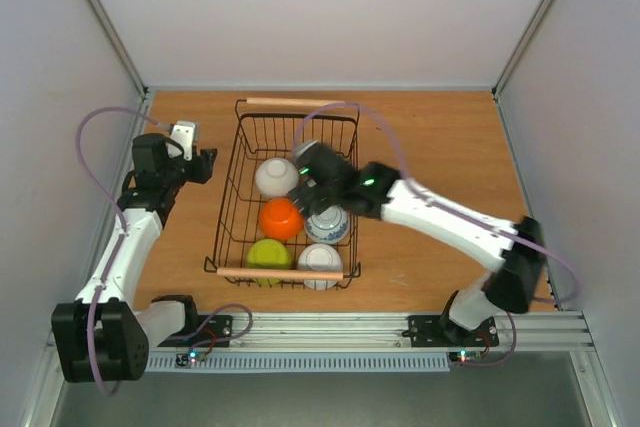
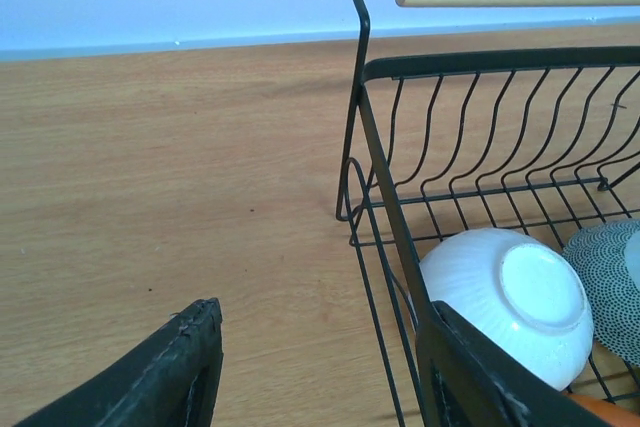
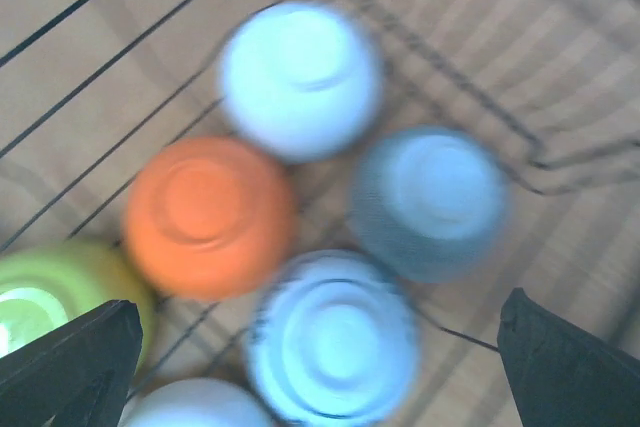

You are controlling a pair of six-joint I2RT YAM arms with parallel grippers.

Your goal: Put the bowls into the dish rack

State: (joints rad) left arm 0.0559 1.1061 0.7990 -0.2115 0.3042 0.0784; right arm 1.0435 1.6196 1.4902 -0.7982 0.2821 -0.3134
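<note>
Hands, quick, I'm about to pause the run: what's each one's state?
Left hand: open, empty.
Right hand: open wide, empty.

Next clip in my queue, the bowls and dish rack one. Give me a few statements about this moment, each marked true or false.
1. The orange bowl sits inside the dish rack. True.
2. The right gripper is clamped on a bowl. False: its jaws are wide apart above the bowls, holding nothing.
3. The left gripper is outside the rack, by its left wall. True.
4. The green bowl lies on the table beside the rack. False: it is inside the rack, by the near handle.
</note>
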